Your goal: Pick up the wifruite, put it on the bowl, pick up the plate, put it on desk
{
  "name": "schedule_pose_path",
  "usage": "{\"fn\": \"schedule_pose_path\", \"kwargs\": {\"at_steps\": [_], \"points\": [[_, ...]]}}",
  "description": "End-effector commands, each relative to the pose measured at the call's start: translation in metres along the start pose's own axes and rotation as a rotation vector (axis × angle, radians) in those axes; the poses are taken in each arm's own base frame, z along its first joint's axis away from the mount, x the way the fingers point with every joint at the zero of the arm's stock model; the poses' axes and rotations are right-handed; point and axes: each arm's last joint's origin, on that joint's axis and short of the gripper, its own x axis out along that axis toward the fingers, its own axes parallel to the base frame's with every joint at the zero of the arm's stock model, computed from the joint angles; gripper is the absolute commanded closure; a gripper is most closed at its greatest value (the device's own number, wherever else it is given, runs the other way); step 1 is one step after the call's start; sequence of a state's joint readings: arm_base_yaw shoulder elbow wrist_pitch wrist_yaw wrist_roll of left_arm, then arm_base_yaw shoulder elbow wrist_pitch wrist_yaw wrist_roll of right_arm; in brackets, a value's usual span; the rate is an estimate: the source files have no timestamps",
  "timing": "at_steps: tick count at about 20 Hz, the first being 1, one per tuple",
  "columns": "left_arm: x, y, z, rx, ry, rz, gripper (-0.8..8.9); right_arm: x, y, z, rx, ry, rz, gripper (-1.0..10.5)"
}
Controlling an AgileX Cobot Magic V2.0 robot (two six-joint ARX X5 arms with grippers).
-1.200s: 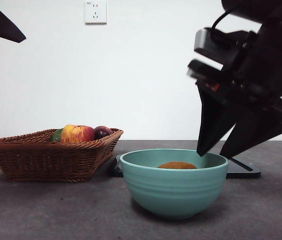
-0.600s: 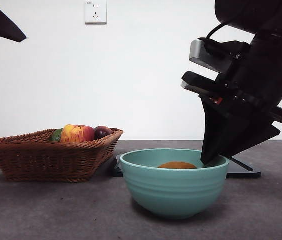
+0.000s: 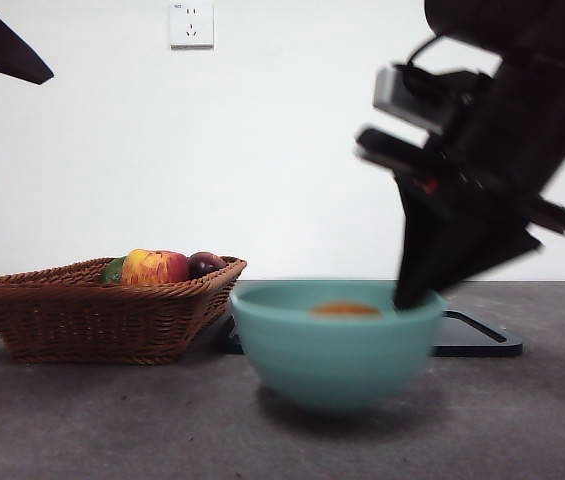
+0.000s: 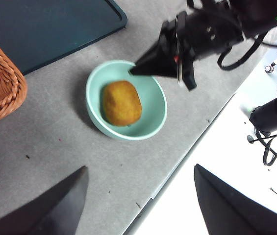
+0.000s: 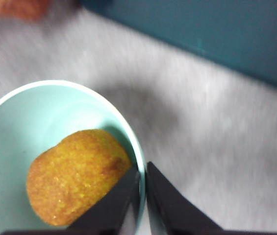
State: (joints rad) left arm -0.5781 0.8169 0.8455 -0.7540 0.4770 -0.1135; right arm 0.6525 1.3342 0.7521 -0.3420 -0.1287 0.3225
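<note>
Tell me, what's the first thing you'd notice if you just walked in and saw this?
The big black right gripper, with its jaws pinched on the rim of the teal bowl in the middle of the desk. Inside the bowl lies the brown wifruite. To one side stands a wicker basket holding a red-yellow apple.

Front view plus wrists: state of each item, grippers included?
Bowl: upright, rim clamped, blurred in front view, likely moving.
Wifruite: lying inside bowl, not gripped.
Right gripper: shut on bowl rim, one jaw inside, one outside.
Left gripper: open, empty, above desk.
Basket: upright on desk, holding apple.
Plate: flat on desk behind bowl, untouched.
</note>
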Motion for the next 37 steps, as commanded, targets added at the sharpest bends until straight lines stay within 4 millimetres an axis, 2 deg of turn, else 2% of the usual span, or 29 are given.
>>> {"fn": "schedule_pose_path", "kwargs": {"at_steps": [1,5,8,14,19,25,26,28,29,32,34,37], "points": [[0.0,-0.001,0.003,0.03,-0.012,-0.01,4.7,-0.009,0.006,0.023,0.003,-0.074,0.019,9.3],[0.0,-0.001,0.003,0.03,-0.012,-0.01,4.7,-0.019,-0.007,0.052,0.028,-0.144,-0.013,9.3],[0.0,-0.001,0.003,0.029,-0.011,-0.009,4.7,-0.017,-0.021,0.074,0.05,-0.17,-0.05,9.3],[0.0,-0.001,0.003,0.029,-0.01,-0.009,4.7,0.013,-0.052,0.11,0.077,-0.15,-0.112,9.3],[0.0,-0.001,0.002,0.027,-0.008,-0.009,4.7,0.041,-0.075,0.115,0.113,-0.129,-0.139,9.3],[0.0,-0.001,0.002,0.026,-0.005,-0.009,4.7,0.048,-0.077,0.113,0.119,-0.104,-0.11,9.3],[0.0,-0.001,0.002,0.026,-0.005,-0.008,4.7,0.048,-0.078,0.113,0.121,-0.101,-0.112,9.2],[0.0,-0.001,0.002,0.026,-0.005,-0.008,4.7,0.047,-0.077,0.113,0.125,-0.102,-0.112,7.8],[0.0,-0.001,0.002,0.026,-0.005,-0.008,4.7,0.047,-0.077,0.113,0.128,-0.103,-0.111,7.7],[0.0,-0.001,0.002,0.026,-0.005,-0.008,4.7,0.029,-0.072,0.119,0.117,-0.151,-0.116,7.7],[0.0,-0.001,0.002,0.026,-0.005,-0.009,4.7,0.003,-0.063,0.124,0.1,-0.225,-0.104,7.7],[0.0,-0.001,0.002,0.027,-0.006,-0.009,4.7,-0.047,-0.048,0.123,0.073,-0.303,-0.089,7.7]]}}
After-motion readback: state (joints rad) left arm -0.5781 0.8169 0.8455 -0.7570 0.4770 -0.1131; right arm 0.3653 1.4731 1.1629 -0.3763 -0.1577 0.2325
